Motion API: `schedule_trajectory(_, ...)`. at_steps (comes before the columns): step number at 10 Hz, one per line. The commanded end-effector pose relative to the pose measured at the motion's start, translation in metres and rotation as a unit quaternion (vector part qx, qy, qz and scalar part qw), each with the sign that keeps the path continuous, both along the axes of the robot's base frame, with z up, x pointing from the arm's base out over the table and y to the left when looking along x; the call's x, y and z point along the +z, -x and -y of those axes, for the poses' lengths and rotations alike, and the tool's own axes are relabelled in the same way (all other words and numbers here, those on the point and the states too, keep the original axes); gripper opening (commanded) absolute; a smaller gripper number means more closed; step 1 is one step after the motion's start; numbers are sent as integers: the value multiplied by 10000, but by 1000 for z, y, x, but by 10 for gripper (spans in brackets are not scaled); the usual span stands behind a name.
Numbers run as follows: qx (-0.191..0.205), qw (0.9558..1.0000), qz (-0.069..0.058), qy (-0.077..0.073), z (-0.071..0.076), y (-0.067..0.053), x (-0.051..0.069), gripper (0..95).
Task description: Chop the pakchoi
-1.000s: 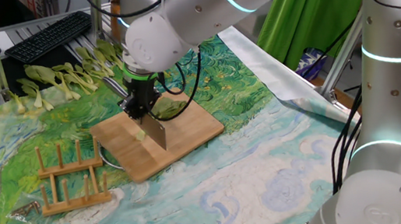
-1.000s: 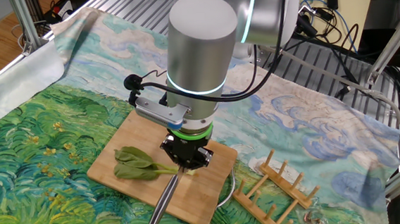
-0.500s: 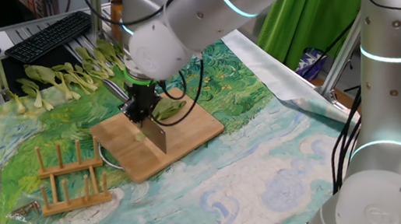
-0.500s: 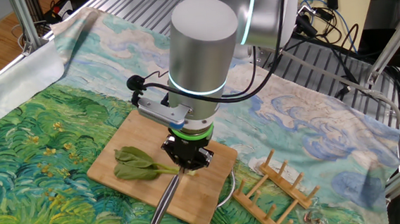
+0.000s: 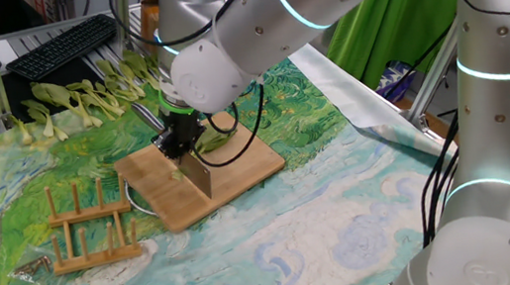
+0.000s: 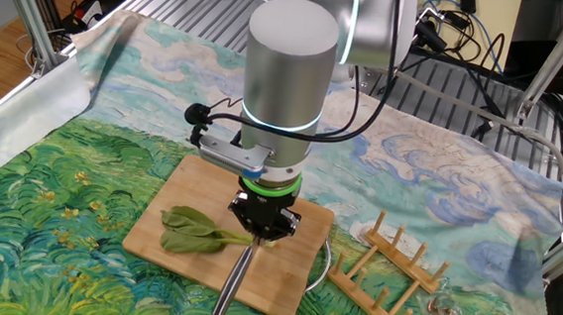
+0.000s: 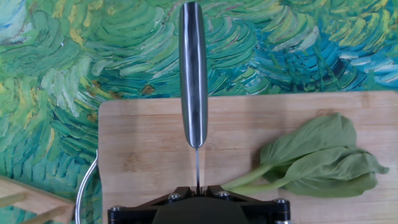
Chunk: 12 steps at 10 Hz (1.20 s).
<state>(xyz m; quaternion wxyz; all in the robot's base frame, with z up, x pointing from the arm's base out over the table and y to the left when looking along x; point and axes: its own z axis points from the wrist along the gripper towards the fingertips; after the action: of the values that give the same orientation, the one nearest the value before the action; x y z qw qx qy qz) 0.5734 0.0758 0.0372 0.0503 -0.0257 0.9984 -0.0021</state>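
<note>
Nothing on the cutting board (image 5: 202, 180) is shifting; only the arm is leaning. From the other side, the gripper (image 6: 264, 230) is clamping the knife (image 6: 233, 281). Looking along the fingers, the pakchoi (image 7: 311, 158) is lying right of the blade: light, soft, loose, best pinned near its stalk.

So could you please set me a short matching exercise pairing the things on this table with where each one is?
Things:
1. pakchoi
2. knife
3. wooden rack
4. keyboard

Places:
A. beside the cutting board, on the cloth
B. in the shut hand
C. behind the uncut greens
D. lying on the board

Pairs: 1-D, 2-B, 3-A, 4-C
</note>
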Motion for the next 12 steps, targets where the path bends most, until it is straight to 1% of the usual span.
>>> schedule_trajectory(1, -55, 10000, 49, -11, -2, 1, -2, 0)
schedule_trajectory(3, -53, 10000, 27, -15, -1, 1, -1, 0)
schedule_trajectory(4, -45, 10000, 34, -40, -2, 1, -5, 0)
schedule_trajectory(5, -52, 9999, 100, -34, -4, 0, -14, 0)
schedule_trajectory(6, -74, 9999, 130, 8, -4, 1, -18, 0)
schedule_trajectory(7, -86, 9999, 102, -39, -4, 1, -15, 0)
schedule_trajectory(8, -78, 9999, 113, -6, -3, 1, -12, 0)
schedule_trajectory(9, -91, 9999, 69, -58, -3, 2, -8, 0)
schedule_trajectory(10, -101, 9999, 62, -102, -3, 2, -8, 0)
schedule_trajectory(12, -110, 9999, 32, -69, -3, 1, -8, 0)
